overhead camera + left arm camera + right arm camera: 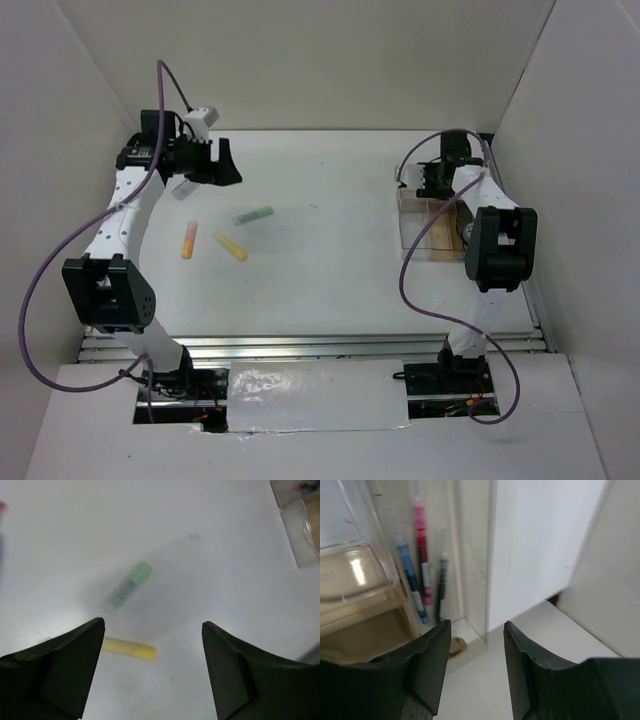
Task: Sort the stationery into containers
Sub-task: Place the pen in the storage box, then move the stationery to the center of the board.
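Note:
Three stubby markers lie left of centre on the white table: a green one (254, 214) (131, 584), a yellow one (231, 247) (129, 649) and an orange one (188, 240). A clear tube (184, 188) lies just under my left arm. My left gripper (228, 163) (153, 625) hangs open above the table, with the green and yellow markers ahead of its fingers and nothing between them. The clear compartment box (432, 225) (470, 555) stands at the right. A red pen (421, 545), a blue-tipped one (411, 580) and a black one (441, 582) lie inside. My right gripper (425, 188) (477, 625) is open and empty over the box's far end.
White walls close in the table on the left, back and right; the right wall (560, 150) stands close to the box. A metal rail (300, 345) runs along the near edge. Purple cables (40, 290) loop from both arms. A small brown thing (456, 647) sits by the box corner.

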You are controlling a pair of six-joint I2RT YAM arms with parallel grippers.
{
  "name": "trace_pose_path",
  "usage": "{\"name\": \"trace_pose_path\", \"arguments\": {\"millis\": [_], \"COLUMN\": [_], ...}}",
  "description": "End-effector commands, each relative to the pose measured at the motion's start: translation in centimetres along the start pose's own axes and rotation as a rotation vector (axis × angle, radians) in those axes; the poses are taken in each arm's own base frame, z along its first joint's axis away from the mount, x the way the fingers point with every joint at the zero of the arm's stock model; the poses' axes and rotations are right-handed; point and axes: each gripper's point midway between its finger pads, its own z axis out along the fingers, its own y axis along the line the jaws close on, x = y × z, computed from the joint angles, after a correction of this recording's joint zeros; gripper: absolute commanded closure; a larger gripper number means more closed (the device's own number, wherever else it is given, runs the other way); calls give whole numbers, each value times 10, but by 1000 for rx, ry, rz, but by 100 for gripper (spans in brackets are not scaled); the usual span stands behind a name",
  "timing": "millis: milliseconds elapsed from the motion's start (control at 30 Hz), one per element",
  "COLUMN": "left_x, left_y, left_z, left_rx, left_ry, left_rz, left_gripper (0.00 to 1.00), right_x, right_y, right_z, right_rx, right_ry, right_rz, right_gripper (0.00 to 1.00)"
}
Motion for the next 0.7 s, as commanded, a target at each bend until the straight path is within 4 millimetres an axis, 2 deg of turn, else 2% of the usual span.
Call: {"name": "trace_pose_path", "arguments": {"millis": [0,33,67,100,133,167,200,233,267,333,367,400,433,467,500,533,567,633,667], "left_x": [-41,-62,-67,-59,-76,-80,-74,-77,-86,-92,-94,-104,-96,-94,-105,-94,-96,-85,-74], "left_y": [65,71,85,107,113,128,142,150,168,185,199,201,216,222,227,236,239,246,250], "left_z": [4,1,4,24,24,26,40,45,51,55,66,67,82,87,84,95,96,98,100], "left_rx": [-166,-184,-201,-203,-203,-202,-181,-184,-199,-196,-203,-203,-205,-209,-229,-232,-237,-227,-224], "left_ry": [-37,-65,-62,-24,-60,-77,-74,-98,-150,-202,-225,-251,-237,-229,-247,-219,-221,-207,-182], "left_rz": [203,261,263,238,263,255,240,225,233,208,209,213,193,185,203,186,195,176,163], "left_gripper": [11,13,16,18,19,22,23,23,24,24,24,24,24,24,24,24,25,26,28], "right_x": [-19,-23,-28,-34,-43,-50,-56,-66,-71,-86,-92,-95,-101,-105,-108,-111,-111,-111,-110], "right_y": [-66,-63,-65,-68,-68,-67,-64,-61,-57,-43,-33,-22,-15,-2,3,14,18,25,31], "right_z": [-92,-100,-111,-134,-144,-156,-176,-186,-194,-218,-234,-235,-239,-244,-249,-252,-251,-254,-250], "right_rx": [279,288,311,344,346,345,339,324,308,259,244,215,195,175,172,162,160,165,152], "right_ry": [-103,-124,-152,-190,-248,-287,-333,-388,-425,-512,-548,-564,-592,-606,-619,-627,-624,-621,-612], "right_rz": [39,61,88,167,202,252,358,404,456,579,647,680,698,739,749,766,773,787,795], "right_gripper": [47,47,47,47,47,46,46,46,46,45,45,44,44,43,42,42,41,41,40]}}
